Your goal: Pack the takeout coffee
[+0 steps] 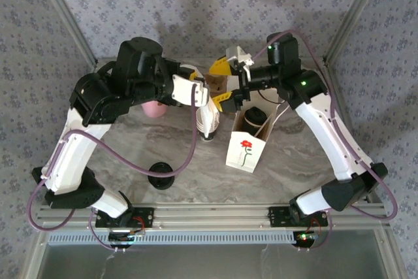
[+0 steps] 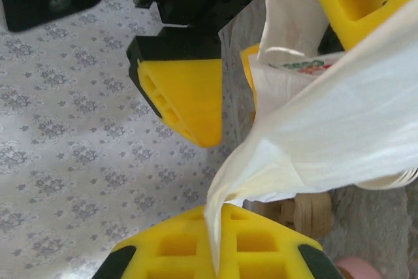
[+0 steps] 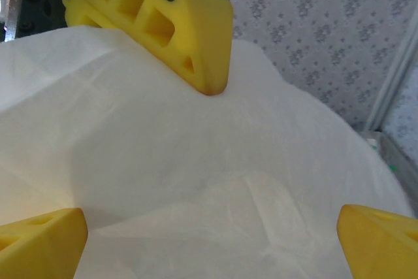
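Observation:
The takeout coffee [image 1: 255, 117], a dark cup with a black lid, stands inside a white paper bag [image 1: 245, 151] printed with a red flower, right of centre. My left gripper [image 1: 201, 93] [image 2: 219, 213] is held above the table's far middle, shut on a corner of a thin white napkin [image 2: 339, 129]. My right gripper [image 1: 224, 83] [image 3: 209, 240] faces it, open wide, its yellow fingers [image 3: 46, 243] on either side of the spread napkin [image 3: 196, 161]. One left finger [image 3: 163, 24] lies against the napkin's top.
A stack of lidless white cups [image 1: 208, 122] stands just left of the bag. A pink cup [image 1: 155, 108] sits under the left arm. A loose black lid [image 1: 161, 176] lies near the front left. A brown object [image 1: 215, 83] sits between the grippers.

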